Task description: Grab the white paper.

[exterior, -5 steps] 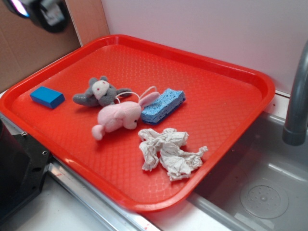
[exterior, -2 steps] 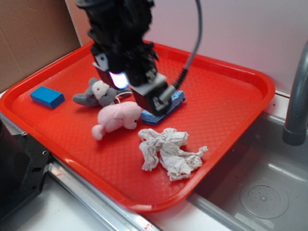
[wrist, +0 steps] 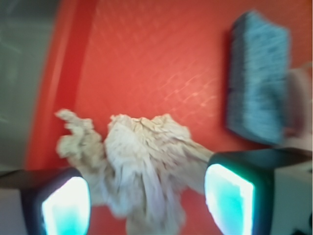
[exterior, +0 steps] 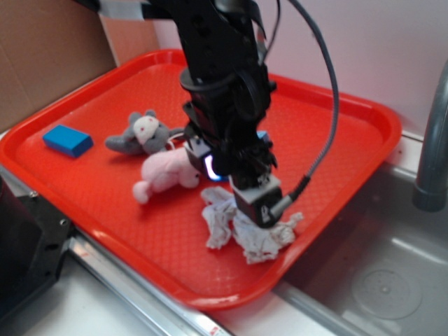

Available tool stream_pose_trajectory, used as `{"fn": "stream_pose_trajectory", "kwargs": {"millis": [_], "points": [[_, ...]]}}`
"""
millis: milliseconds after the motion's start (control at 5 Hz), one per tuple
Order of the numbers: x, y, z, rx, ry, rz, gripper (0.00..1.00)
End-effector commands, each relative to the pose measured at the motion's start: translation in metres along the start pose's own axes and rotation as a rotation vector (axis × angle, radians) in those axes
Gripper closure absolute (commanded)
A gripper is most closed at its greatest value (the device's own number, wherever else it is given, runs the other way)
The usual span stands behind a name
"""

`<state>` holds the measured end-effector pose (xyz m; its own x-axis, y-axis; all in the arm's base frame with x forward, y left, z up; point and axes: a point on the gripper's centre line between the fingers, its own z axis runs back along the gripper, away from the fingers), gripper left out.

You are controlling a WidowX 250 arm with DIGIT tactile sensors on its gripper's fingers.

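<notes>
Your gripper (wrist: 146, 196) is wide open, fingers (wrist: 66, 205) either side of the paper (wrist: 142, 166) on the tray (exterior: 336, 161); contact w/ paper unclear.

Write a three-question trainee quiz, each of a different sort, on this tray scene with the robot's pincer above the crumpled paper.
1. True or false: the crumpled off-white paper wad lies between the open pincer fingers.
2. Which thing lies nearest the tray's left corner? A) grey plush mouse B) small dark blue rectangular block C) pink plush bunny
3. Fill in: everything rests on a ___ plastic tray.

Key: 1 true; 2 B; 3 red.
</notes>
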<state>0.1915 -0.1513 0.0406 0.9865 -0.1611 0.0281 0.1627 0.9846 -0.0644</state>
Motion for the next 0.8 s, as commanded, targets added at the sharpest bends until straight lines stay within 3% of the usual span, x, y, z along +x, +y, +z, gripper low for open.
{"fn": "stream_pose_trajectory", "kwargs": {"millis": [0, 200, 600], "points": [[0.012, 0.002, -0.022, 0.005, 0.027, -0.046, 0.21], [0.012, 0.005, -0.022, 0.006, 0.021, -0.034, 1.00], [0.017, 0.017, 0.004, 0.003, 0.015, 0.024, 1.00]]}}
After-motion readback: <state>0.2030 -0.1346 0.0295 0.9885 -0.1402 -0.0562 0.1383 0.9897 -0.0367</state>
